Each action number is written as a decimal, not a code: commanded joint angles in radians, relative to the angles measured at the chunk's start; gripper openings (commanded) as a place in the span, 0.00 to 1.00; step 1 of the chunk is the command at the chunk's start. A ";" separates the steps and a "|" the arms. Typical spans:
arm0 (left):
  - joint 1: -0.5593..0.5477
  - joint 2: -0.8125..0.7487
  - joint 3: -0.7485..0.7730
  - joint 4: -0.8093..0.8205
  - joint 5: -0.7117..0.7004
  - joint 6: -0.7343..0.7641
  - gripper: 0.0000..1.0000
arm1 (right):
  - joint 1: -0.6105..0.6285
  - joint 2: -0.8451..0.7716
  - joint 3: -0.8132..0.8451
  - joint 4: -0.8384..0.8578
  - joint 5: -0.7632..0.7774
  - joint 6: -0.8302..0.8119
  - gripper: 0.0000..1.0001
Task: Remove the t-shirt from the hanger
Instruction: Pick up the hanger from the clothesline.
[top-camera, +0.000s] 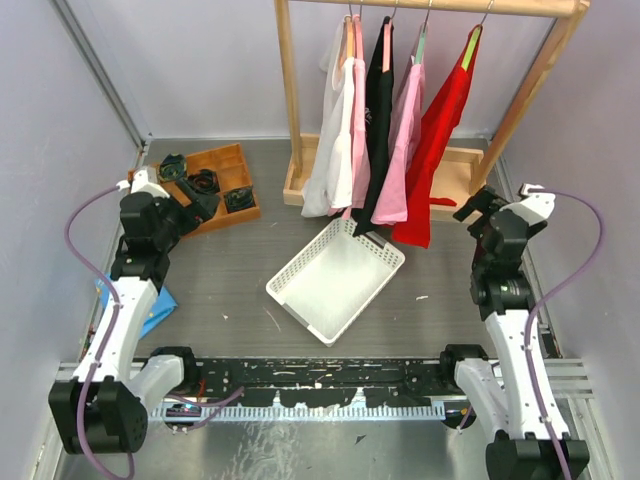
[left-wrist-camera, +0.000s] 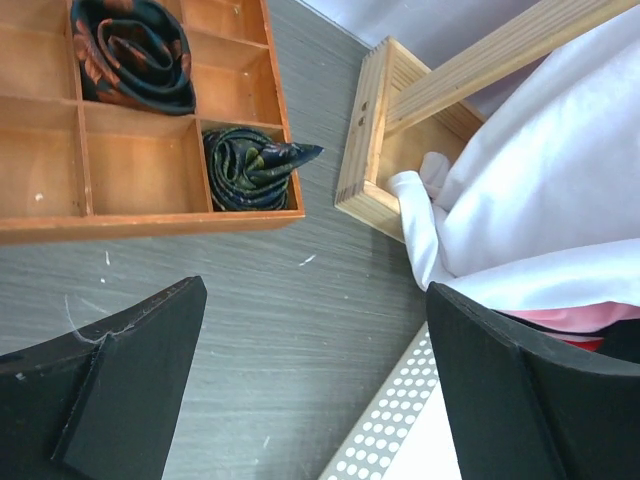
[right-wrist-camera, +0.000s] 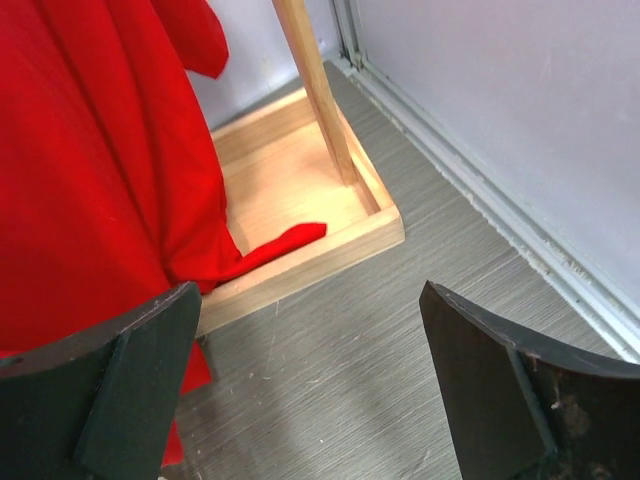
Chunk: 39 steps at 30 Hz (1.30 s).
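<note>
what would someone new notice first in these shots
The row of shirts on the wooden rack at the back, above all the bright red t-shirt at its right end, near the right gripper. Then the white basket mid-table below them, and the wooden tray of rolled ties at back left by the left gripper; both grippers stand open, holding nothing.

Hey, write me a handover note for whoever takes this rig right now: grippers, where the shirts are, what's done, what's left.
Left gripper: open, empty, by the white shirt.
Right gripper: open, empty, by the red shirt.
All five shirts hang on the rack; basket lies in front.
Done: nothing yet.
Left: grasp a shirt, pull it off its hanger.
</note>
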 joint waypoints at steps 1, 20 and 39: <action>0.004 -0.072 0.053 -0.128 -0.015 -0.082 0.98 | 0.001 -0.051 0.152 -0.141 -0.001 -0.046 0.97; 0.004 -0.147 0.168 -0.360 0.015 0.087 0.98 | 0.000 -0.029 0.574 -0.372 -0.161 -0.128 0.97; 0.003 -0.155 0.227 -0.400 0.111 0.142 0.98 | 0.001 0.113 0.880 -0.413 -0.297 -0.093 0.95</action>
